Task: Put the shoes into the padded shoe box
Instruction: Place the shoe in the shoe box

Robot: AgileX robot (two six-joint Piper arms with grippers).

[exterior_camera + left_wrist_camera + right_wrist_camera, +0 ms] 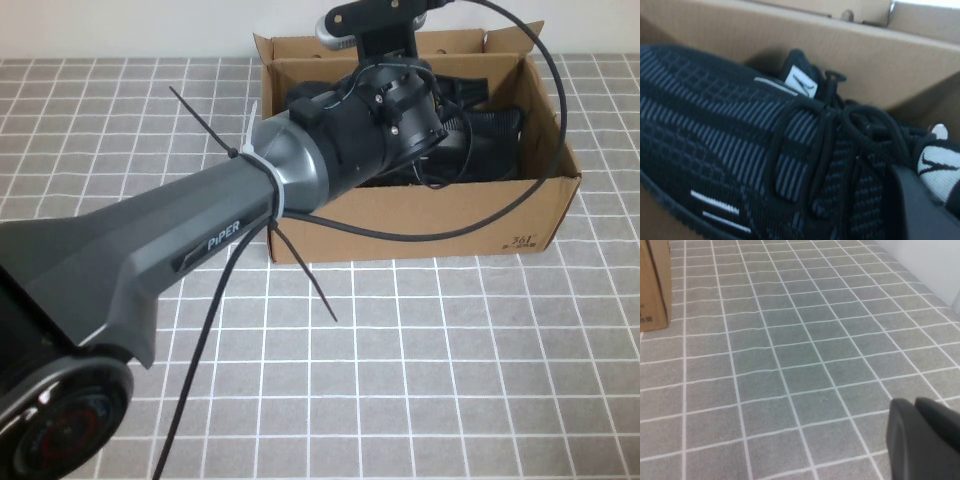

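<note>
Resting inside padded shoe box, shoes beneath clenched left gripper; right gripper jaws unclear.

The left arm stretches forward with its hand closed low inside the box, while the right hand rests on the desk.

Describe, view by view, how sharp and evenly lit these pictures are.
High view: even light, left arm blocks most of the padded shoe box. Left wrist view: shoes soft, close; left gripper a dark blur, shut. Right wrist view: tiles crisp, right gripper blurred.
</note>
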